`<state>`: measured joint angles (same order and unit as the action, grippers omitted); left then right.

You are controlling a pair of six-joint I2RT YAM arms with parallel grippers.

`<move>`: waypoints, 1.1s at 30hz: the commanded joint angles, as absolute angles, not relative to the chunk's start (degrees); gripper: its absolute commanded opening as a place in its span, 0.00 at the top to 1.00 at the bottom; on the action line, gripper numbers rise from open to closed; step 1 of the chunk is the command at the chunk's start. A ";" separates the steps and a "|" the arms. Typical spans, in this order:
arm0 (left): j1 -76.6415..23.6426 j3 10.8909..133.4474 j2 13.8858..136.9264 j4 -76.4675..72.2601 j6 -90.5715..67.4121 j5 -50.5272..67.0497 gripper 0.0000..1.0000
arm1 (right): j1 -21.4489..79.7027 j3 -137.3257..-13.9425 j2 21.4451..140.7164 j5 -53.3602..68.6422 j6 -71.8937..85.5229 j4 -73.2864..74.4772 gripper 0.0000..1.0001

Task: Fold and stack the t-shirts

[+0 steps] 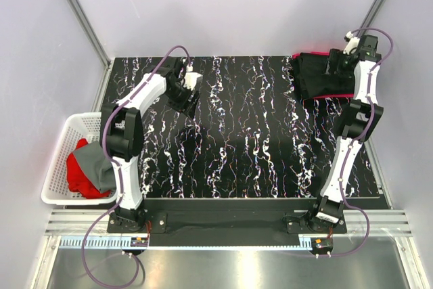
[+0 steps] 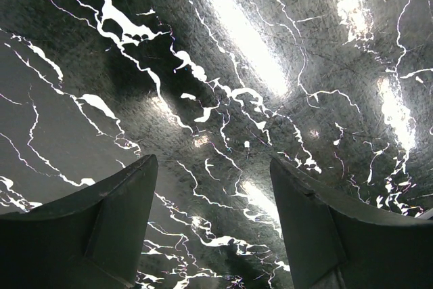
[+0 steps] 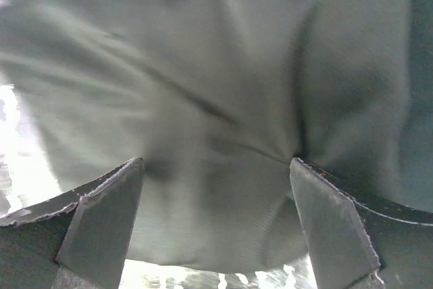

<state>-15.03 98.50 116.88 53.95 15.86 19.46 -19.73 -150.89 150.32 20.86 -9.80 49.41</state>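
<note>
**Both claws open, folded pile in the far right corner**

The black shirt (image 1: 316, 72) lies folded at the far right corner of the table (image 1: 257, 140), with a red edge (image 1: 331, 97) of another folded shirt showing along its near side from underneath. The right claw (image 1: 338, 60) hangs over this pile, its arm stretched to the back. In the right wrist view the claw (image 3: 216, 162) has its jaws spread wide and grips nothing. The cloth (image 3: 223, 93) fills the view behind them, with creases running toward the tip of one finger (image 3: 318, 214); whether that tip touches the cloth I cannot tell.

The left claw (image 1: 191, 91) is at the far left of the table. Its wrist view shows the jaws (image 2: 213, 162) wide apart over bare marbled top, holding nothing.

Off the table's left side a basket (image 1: 59, 147) holds a red shirt (image 1: 78, 175) and a grey shirt (image 1: 100, 166), both crumpled
</note>
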 commanded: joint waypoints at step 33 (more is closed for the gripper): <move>-14.68 106.08 110.92 47.29 6.86 1.57 0.01 | -8.28 -135.90 122.80 30.30 -7.82 49.65 0.00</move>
